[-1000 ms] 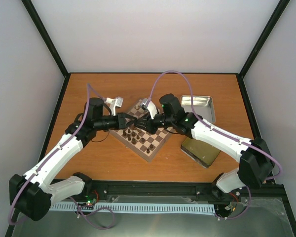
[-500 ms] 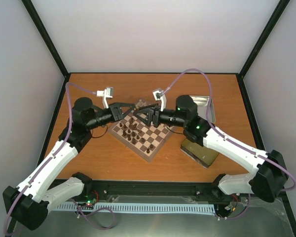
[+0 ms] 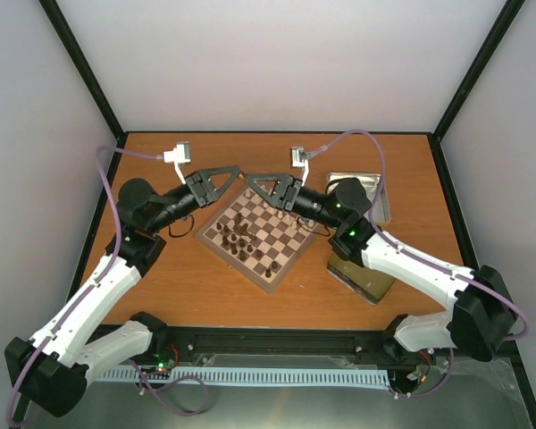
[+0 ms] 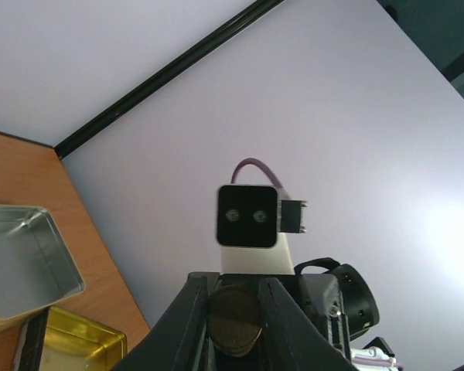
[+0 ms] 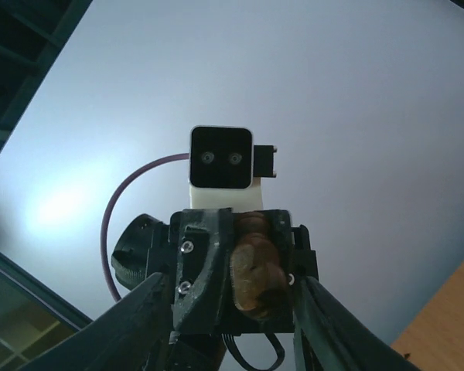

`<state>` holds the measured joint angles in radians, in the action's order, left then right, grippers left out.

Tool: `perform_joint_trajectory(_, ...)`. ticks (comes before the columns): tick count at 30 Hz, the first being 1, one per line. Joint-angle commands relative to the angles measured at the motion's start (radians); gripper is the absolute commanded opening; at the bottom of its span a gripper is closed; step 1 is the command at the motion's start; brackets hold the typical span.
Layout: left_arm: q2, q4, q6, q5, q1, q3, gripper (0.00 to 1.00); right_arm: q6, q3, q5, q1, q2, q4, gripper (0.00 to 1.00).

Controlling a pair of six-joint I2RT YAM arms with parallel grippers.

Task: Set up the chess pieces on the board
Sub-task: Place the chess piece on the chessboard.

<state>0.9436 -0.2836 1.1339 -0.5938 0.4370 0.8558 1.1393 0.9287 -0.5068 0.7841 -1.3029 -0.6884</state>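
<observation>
Dark brown wood shows between the fingers of the left gripper, which is closed tight on one chess piece, a small rounded shape pinched near the fingertips. That gripper hangs above the table and points to its right. It is almost tip to tip with the right gripper, though from overhead the two do not touch.

From the right wrist, the held piece appears straight ahead, clamped in the left arm's black jaws just under that arm's wrist camera. The right gripper's own fingers stand spread well apart at either edge of that view. It is open, and nothing sits between its pads.

Below both grippers, a little toward the arm bases, lies the board, turned corner-on. Its far corner lies under the narrow gap between the two tips. The other chess pieces stand on it, most of them clustered below and nearer than the left gripper. Two more stand by the corner closest to the arm bases.

To the right of the right gripper, past its wrist, an open silver tin rests on the table. A gold tin lies nearer the bases, just beside the board's right-hand edge and partly under the right forearm.
</observation>
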Motion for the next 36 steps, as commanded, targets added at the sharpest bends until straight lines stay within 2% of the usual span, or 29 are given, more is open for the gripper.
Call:
perform_joint_trajectory(1,-0.012,-0.107,0.016,-0.004,0.003,0.017,0.03,0.117,0.035,-0.008,-0.005,-0.047,-0.126,0.42)
perform_joint_trajectory(5,-0.013,-0.129,0.002,0.002,0.003,0.005,0.03,0.147,0.037,-0.008,-0.005,-0.062,-0.169,0.37)
perform_joint_trajectory(12,-0.01,-0.16,-0.034,-0.008,0.003,-0.023,0.02,0.148,0.061,0.008,-0.005,-0.07,-0.192,0.23)
perform_joint_trajectory(19,-0.01,-0.168,-0.073,0.009,0.003,-0.035,0.03,0.186,0.123,-0.043,-0.005,-0.099,-0.225,0.05)
perform_joint_trajectory(21,-0.013,-0.16,-0.089,0.018,0.003,-0.037,0.08,0.18,0.113,-0.04,-0.005,-0.09,-0.218,0.03)
perform_joint_trajectory(24,-0.026,-0.092,-0.138,0.064,0.003,-0.04,0.31,0.125,0.097,-0.026,-0.005,-0.066,-0.156,0.03)
perform_joint_trajectory(26,-0.047,-0.011,-0.191,0.117,0.003,-0.038,0.44,0.061,0.076,-0.017,-0.006,-0.042,-0.068,0.03)
perform_joint_trajectory(27,-0.06,0.031,-0.22,0.154,0.003,-0.037,0.53,0.01,0.071,-0.007,-0.006,-0.024,0.008,0.03)
perform_joint_trajectory(29,-0.097,0.126,-0.284,0.231,0.003,-0.033,0.65,-0.152,0.072,0.038,-0.006,0.018,0.219,0.03)
perform_joint_trajectory(33,-0.172,0.3,-0.416,0.41,0.003,-0.028,0.81,-0.47,0.125,0.2,-0.005,0.041,0.783,0.03)
perform_joint_trajectory(36,-0.22,0.403,-0.506,0.569,0.003,-0.032,0.85,-0.619,0.166,0.343,0.004,0.004,1.083,0.03)
